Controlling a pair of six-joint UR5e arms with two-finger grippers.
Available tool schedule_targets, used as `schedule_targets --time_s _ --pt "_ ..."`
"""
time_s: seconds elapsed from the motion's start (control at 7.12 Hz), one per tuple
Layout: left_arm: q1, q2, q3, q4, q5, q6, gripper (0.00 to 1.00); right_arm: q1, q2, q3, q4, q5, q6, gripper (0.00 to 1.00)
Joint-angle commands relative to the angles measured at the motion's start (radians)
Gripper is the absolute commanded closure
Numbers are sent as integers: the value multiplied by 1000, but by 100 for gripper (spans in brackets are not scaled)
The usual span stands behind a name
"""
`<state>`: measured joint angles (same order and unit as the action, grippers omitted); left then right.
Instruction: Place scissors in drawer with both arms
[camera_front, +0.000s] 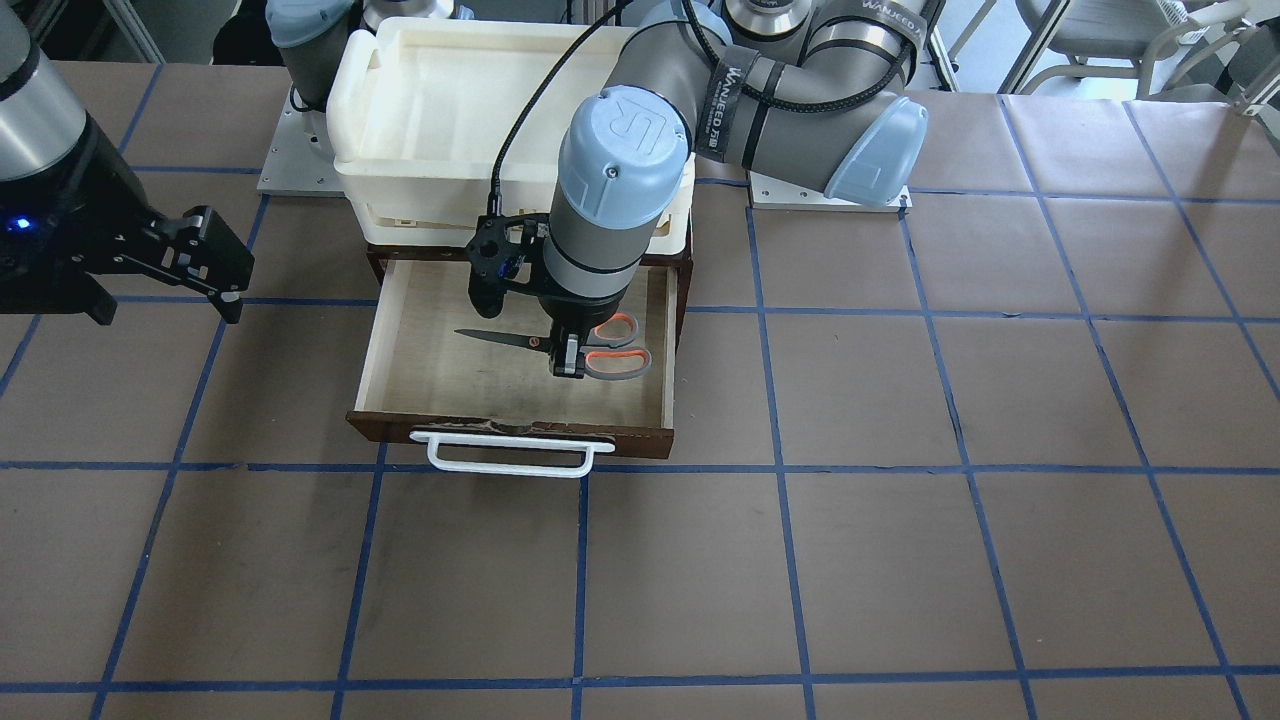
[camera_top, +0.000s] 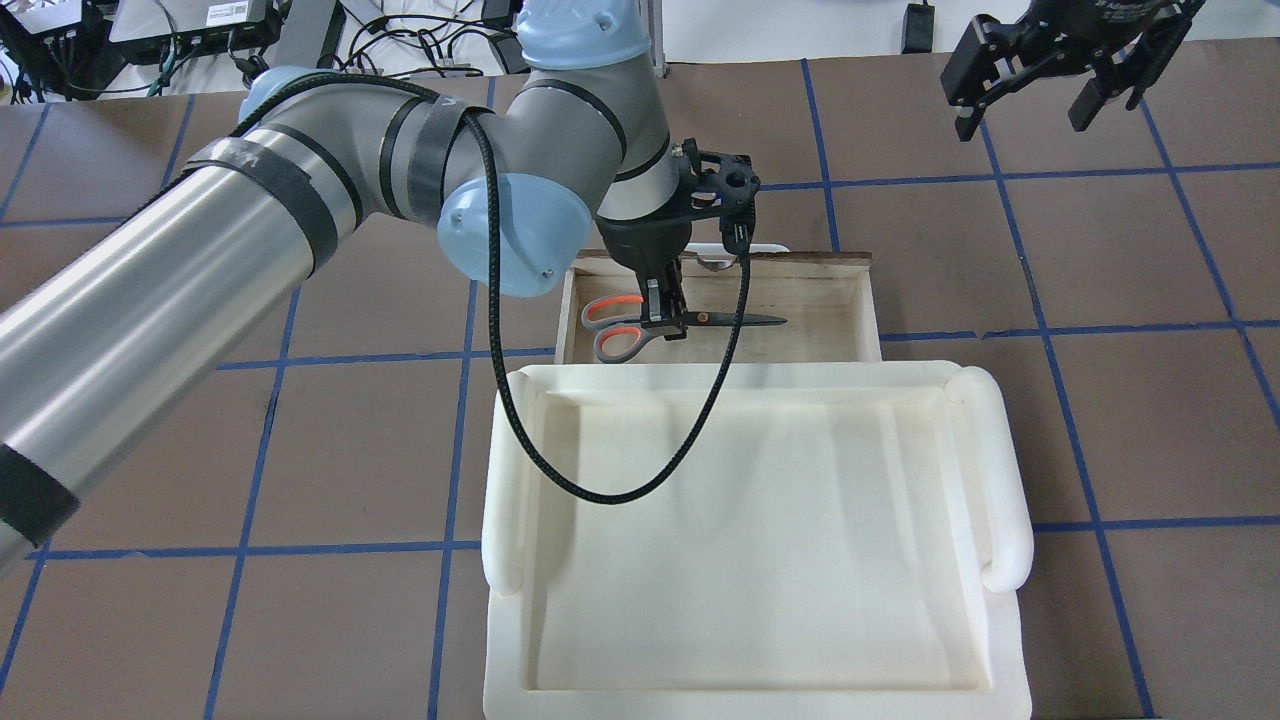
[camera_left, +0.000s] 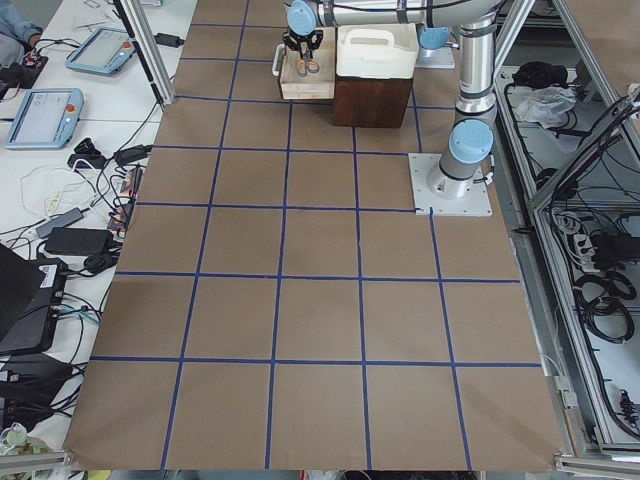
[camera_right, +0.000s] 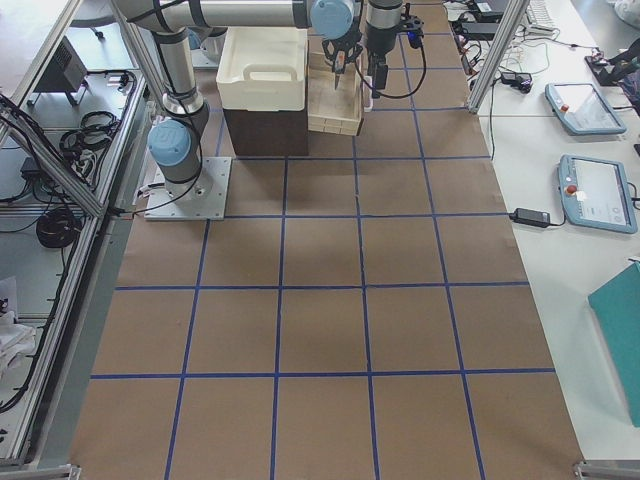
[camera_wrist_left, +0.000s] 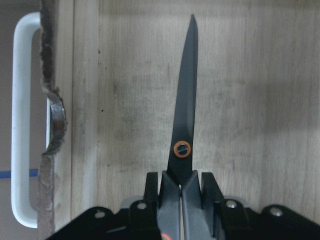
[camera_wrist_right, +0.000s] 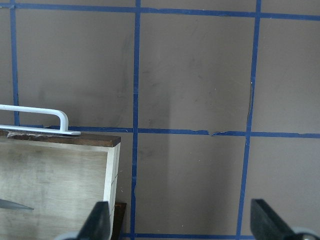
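Both jaws of your left black two-finger gripper (camera_front: 568, 356) pinch the small grey-handled, orange-lined steel scissors (camera_front: 497, 338) just behind the pivot, blades together, above the pulled-out dark brown wooden drawer (camera_front: 430, 372). Your right gripper (camera_top: 1028, 108) hangs spread wide, well off the drawer's side.

Brown paper is covering the table (camera_left: 320, 300), and blue tape lines (camera_front: 580, 580) are crossing it in a grid. On the white bench (camera_right: 540, 270) beside it, two tablets (camera_right: 598, 190) are lying near cables (camera_left: 60, 180). A grey chair (camera_front: 1090, 20) is standing behind.
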<state>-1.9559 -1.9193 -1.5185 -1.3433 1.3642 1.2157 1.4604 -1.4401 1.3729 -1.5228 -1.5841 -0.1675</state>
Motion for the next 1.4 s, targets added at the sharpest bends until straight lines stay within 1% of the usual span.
schedule_targets --time_s 0.0,0.56,0.98,1.12,1.26 --pt "-6 -7 -23 4 3 2 100 0 -11 12 -4 1 -14 0" --pt "-6 -9 -39 7 3 8 100 5 -32 14 15 -1 -15 0" --pt "-8 -26 -40 33 3 4 98 15 -36 17 33 12 -11 0" --pt "-9 -27 -42 32 3 4 97 15 -46 17 73 22 -10 0" --pt "-9 -29 -52 33 3 -1 91 15 -48 18 75 27 3 0"
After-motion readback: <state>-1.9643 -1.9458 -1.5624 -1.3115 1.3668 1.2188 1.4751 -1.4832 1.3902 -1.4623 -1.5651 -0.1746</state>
